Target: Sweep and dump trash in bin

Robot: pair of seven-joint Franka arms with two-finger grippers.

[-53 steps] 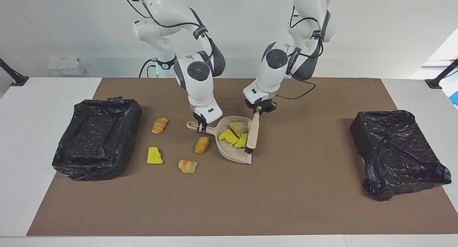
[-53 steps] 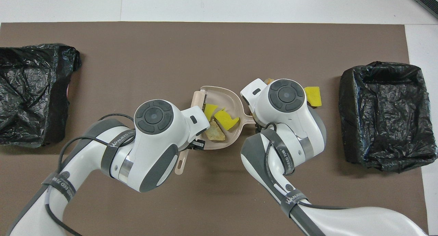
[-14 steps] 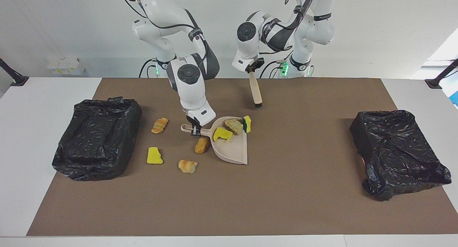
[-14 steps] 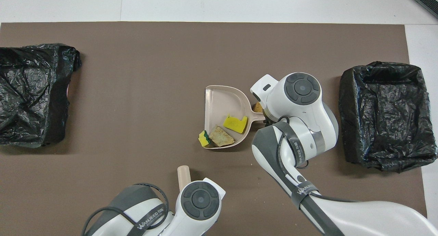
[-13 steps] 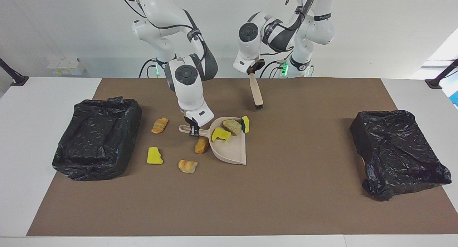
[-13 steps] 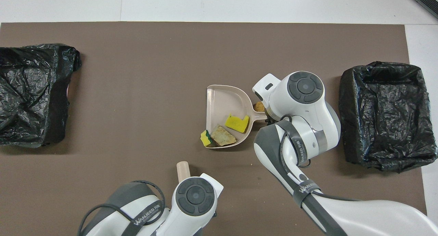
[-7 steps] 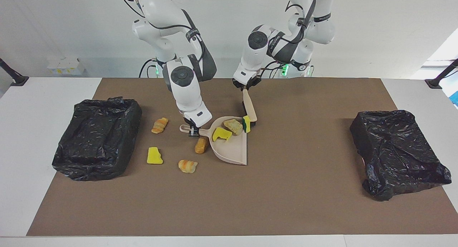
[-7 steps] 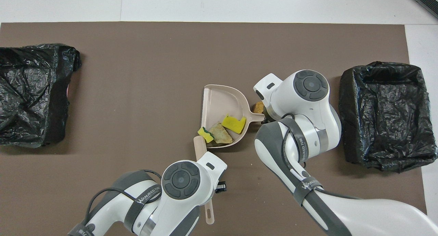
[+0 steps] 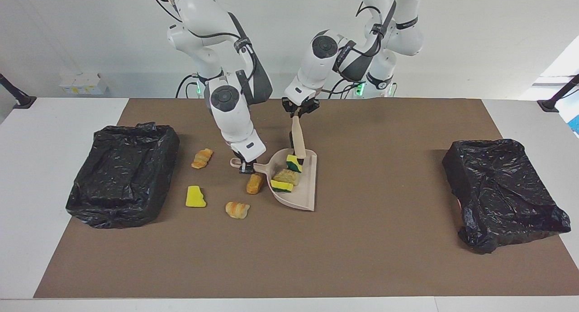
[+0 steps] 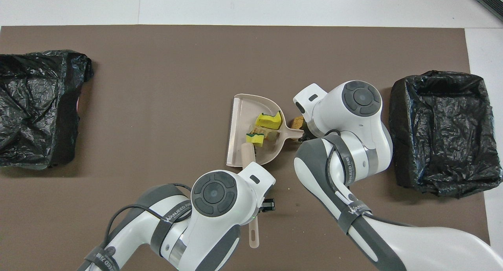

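My right gripper (image 9: pixel 245 167) is shut on the handle of the beige dustpan (image 9: pixel 304 192), which rests on the brown mat. My left gripper (image 9: pixel 298 111) is shut on the handle of the beige brush (image 9: pixel 297 140). Its bristles reach down into the pan against a green-sided sponge (image 9: pixel 294 163). A tan chunk (image 9: pixel 286 175) and a yellow sponge (image 9: pixel 281 186) also lie in the pan. More trash lies on the mat toward the right arm's end: a pastry (image 9: pixel 201 158), a yellow sponge (image 9: pixel 195 196), and two more pastries (image 9: pixel 237 210) (image 9: pixel 255 183).
Two bins lined with black bags stand on the mat, one bin (image 9: pixel 124 174) at the right arm's end and the other bin (image 9: pixel 502 190) at the left arm's end. In the overhead view both wrists cover their grippers; the brush (image 10: pixel 248 155) crosses the dustpan (image 10: pixel 240 121).
The left arm brought the brush back to the pan and pushed the green-sided sponge and tan chunk deeper in. The pan turned slightly. The right gripper kept the handle.
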